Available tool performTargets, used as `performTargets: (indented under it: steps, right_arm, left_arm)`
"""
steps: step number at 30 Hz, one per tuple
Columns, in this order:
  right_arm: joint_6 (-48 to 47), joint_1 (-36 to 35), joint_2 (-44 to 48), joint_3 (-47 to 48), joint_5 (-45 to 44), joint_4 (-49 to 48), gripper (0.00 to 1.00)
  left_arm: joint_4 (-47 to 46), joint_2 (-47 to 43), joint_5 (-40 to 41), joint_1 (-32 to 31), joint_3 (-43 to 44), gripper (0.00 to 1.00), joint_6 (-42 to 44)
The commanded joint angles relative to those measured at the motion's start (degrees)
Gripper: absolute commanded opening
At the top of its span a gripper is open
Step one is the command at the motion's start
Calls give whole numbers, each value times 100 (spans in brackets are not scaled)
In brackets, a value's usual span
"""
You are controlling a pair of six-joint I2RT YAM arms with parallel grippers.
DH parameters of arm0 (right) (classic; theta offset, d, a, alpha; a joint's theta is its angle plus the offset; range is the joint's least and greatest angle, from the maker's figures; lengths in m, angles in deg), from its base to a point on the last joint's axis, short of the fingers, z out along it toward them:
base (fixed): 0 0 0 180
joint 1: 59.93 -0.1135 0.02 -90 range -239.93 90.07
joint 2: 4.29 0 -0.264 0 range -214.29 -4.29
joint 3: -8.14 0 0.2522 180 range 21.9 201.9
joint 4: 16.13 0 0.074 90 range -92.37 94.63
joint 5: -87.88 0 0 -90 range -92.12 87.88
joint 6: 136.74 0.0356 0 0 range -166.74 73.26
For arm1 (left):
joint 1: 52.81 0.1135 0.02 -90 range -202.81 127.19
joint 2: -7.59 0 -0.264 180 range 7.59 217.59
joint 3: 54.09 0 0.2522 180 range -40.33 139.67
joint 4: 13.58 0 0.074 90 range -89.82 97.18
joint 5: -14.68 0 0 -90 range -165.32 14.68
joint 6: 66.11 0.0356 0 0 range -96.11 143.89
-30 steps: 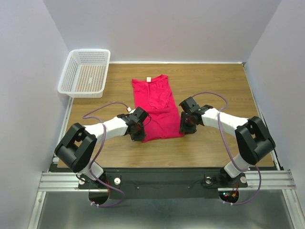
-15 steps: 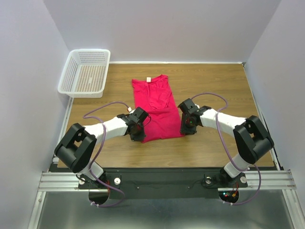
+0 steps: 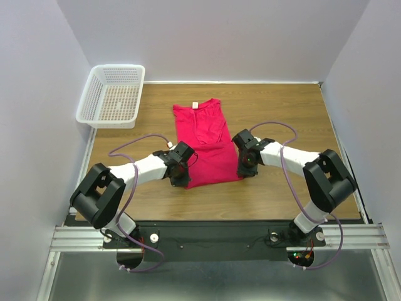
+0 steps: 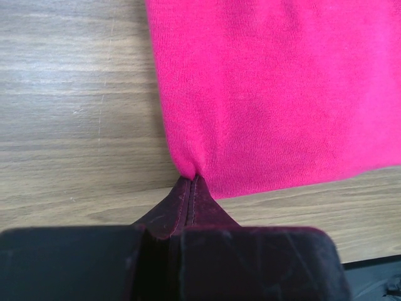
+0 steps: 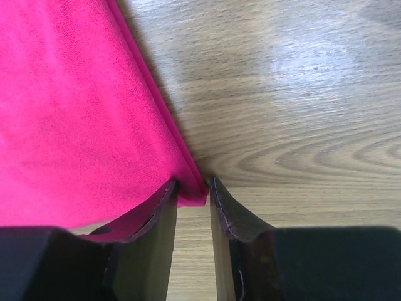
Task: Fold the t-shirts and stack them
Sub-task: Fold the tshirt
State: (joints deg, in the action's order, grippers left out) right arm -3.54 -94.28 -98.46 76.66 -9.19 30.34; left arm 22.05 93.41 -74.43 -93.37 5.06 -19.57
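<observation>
Crimson t-shirt point(image 3: 203, 135) lies flat mid-table point(image 3: 282, 113), long axis running far edge to near edge, collar far; left gripper point(image 4: 190, 183) is clamped on the near-left hem corner, while right gripper point(image 5: 193, 188) stands narrowly parted astride the near-right corner.

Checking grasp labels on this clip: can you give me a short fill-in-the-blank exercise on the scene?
The left claw is shut on the t-shirt's near ____ corner.
The right claw straddles the other near corner; its jaws are ____, with wood showing between them.
The basket at the far corner is coloured ____.
Missing words: left; open; white.
</observation>
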Motion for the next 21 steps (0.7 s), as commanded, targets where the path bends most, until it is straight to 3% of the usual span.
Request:
performTargets:
  steps: [1, 8, 14, 21]
  right_arm:
    - [75, -160, -575, -89, 56, 244, 32]
    - [162, -248, -664, -176, 66, 429, 21]
    - [171, -248, -629, -142, 74, 447, 1]
    - [-101, -248, -67, -18, -49, 929, 1]
  left_arm:
    - [424, -162, 70, -49, -188, 0, 136]
    - [380, -206, 26, -49, -241, 0, 180]
    - [336, -232, -9, -49, -267, 0, 207]
    - [748, -486, 9, -49, -74, 0, 382]
